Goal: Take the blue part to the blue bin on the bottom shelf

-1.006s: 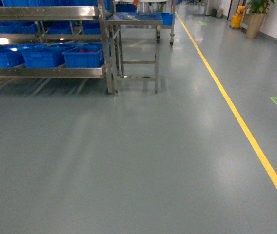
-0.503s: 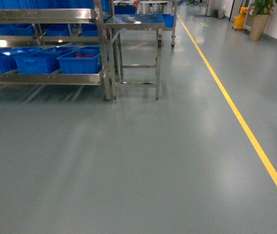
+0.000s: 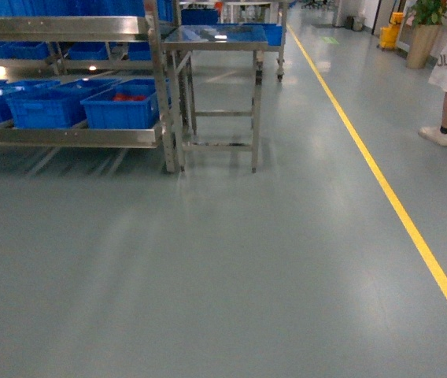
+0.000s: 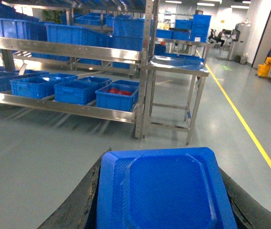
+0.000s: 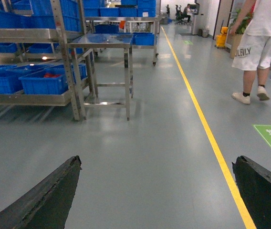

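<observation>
Transit looks like the reason the left claw [image 4: 161, 214] is clamped on the flat blue plastic part [image 4: 164, 183] between its black fingers [image 4: 76, 202], right claw [image 5: 154, 200] spread wide and empty, with the big blue plastic crate [image 4: 80, 90] on the shiny steel bottom shelf [image 4: 68, 109] well ahead-left.

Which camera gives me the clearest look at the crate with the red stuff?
The left wrist view: the crate with red contents sits nearest there, its interior open to the camera. The head view shows it smaller; the right wrist view has it partly behind the rack upright.
</observation>
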Controlling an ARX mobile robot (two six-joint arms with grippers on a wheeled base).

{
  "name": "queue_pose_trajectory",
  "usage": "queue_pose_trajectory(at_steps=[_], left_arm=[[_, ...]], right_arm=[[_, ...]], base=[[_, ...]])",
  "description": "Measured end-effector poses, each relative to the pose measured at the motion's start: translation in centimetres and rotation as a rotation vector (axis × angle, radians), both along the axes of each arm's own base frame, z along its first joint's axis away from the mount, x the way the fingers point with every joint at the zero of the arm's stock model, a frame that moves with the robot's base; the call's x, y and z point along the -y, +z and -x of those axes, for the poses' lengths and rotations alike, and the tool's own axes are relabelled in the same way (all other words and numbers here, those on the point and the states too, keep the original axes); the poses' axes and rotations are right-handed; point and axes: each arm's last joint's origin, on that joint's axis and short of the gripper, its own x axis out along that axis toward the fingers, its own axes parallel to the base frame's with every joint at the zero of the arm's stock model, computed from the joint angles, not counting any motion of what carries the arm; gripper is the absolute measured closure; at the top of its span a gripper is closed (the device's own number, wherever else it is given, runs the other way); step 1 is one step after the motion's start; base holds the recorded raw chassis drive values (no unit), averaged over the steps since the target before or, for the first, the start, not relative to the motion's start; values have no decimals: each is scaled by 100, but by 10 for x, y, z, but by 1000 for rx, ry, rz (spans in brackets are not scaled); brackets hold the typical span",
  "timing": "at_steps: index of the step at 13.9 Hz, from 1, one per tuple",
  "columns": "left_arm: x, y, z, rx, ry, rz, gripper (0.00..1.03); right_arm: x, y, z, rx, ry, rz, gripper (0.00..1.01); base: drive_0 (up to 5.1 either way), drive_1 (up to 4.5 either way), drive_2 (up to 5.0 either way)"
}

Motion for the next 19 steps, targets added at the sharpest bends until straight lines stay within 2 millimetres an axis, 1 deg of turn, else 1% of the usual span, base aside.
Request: queue_pose_trajectory(at_steps=[19], left_arm=[[0, 0, 0, 1, -2, 0, 59]], right_arm=[[0, 0, 0, 0, 0, 0, 3]], base=[[-1, 420, -422]])
